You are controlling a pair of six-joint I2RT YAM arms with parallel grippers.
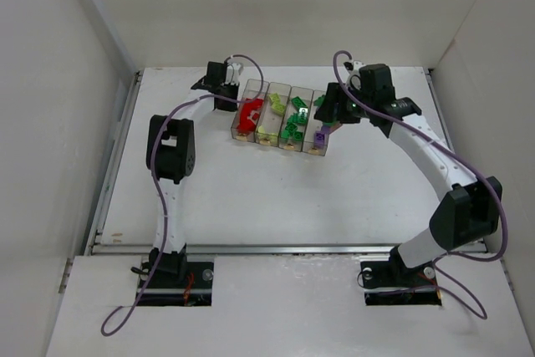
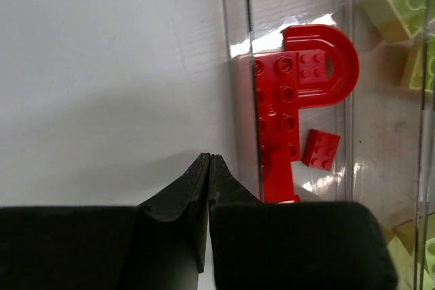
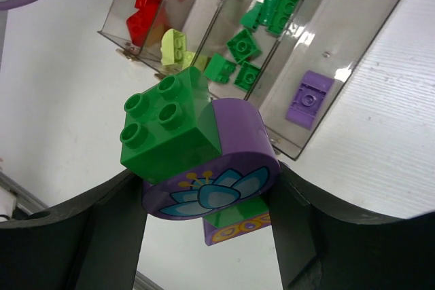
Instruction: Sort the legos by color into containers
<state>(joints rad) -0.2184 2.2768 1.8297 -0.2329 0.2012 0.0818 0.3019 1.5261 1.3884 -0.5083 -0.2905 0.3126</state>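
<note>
The right hand (image 3: 207, 193) grips a green-on-purple clump (image 3: 197, 144) at the right end of the containers (image 1: 278, 89), whose long axes run far to near. The purple bin (image 3: 360, 25) lies closest, and the left hand (image 2: 207, 168) sits closed and empty beside the red bin (image 2: 234, 32).

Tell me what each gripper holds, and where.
Right gripper: green-and-purple lego clump, pinched across the sides of its purple part. Left gripper: shut, empty.
</note>
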